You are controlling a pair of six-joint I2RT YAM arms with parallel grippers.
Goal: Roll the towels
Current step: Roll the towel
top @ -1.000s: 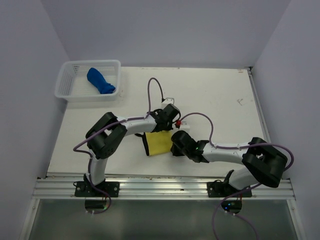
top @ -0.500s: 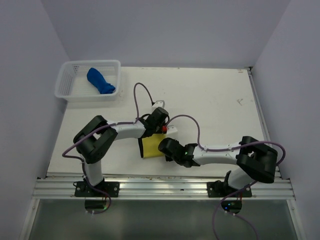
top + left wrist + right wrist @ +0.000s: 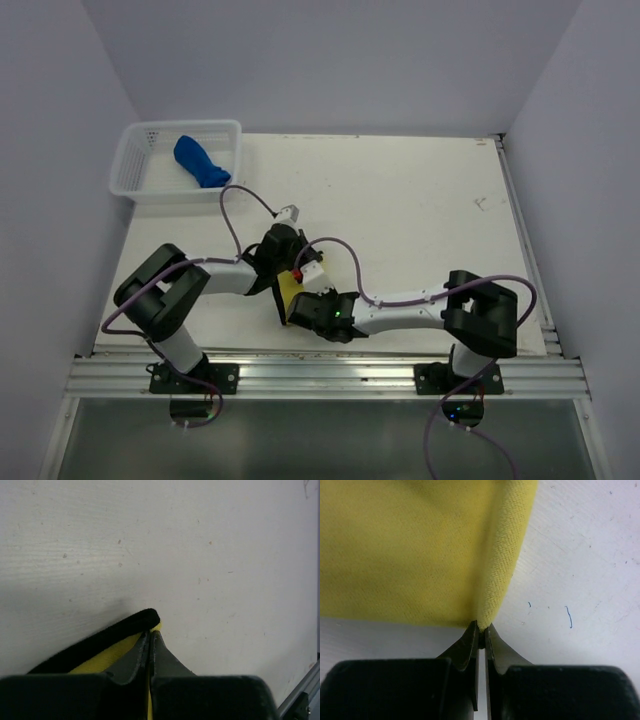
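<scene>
- Now the left fingers pinch shut on the yellow towel at its black-edged corner.
- The right fingers clamp its yellow edge on the bench.
- The blue towel lies in the basket.

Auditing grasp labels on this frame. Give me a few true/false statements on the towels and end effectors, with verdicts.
1. The blue towel lies inside the basket. True.
2. The left end effector is shut on the dark-edged corner of the yellow towel. True.
3. The yellow towel sits in the basket beside the blue one. False: it lies on the table, outside the basket, near the front edge.
4. The right end effector is open and clear of the cloth. False: it is shut on the yellow towel's edge.
</scene>
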